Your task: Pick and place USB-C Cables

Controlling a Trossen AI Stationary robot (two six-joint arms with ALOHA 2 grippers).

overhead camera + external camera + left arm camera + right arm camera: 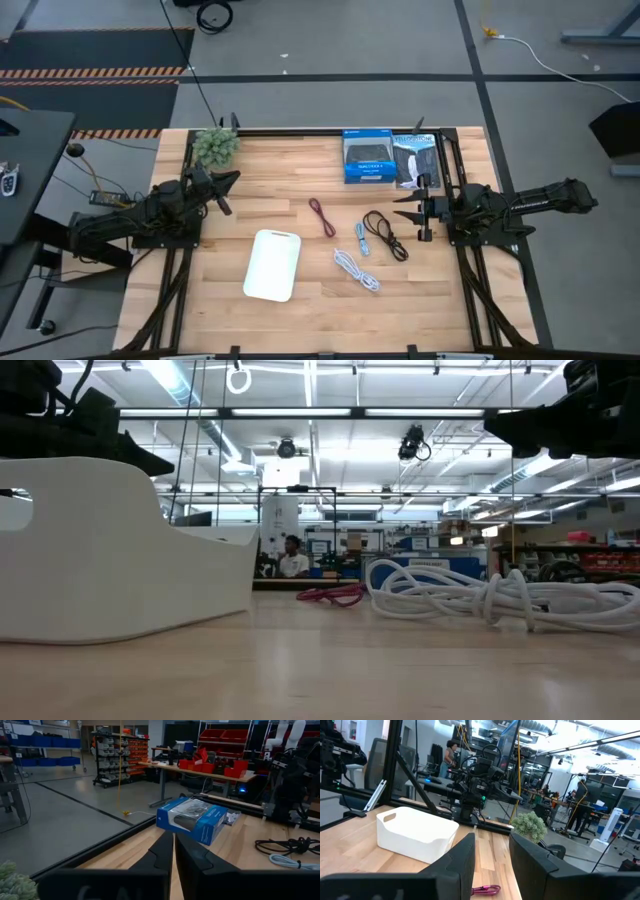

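Note:
Four cables lie loose on the wooden table: a dark red one (322,216), a black one (385,232), a small light-blue one (362,238) and a white one (357,270). The white cable (500,595) and the red one (330,595) also show in the low view. My left gripper (226,186) hovers shut at the table's left side, away from the cables. My right gripper (408,210) hovers open at the right side, just right of the black cable. Neither holds anything.
A white bin (273,264) stands left of the white cable. A blue boxed product and a book lie at the far edge. A small green plant (216,145) stands at the far left corner. People show in the room beyond the table.

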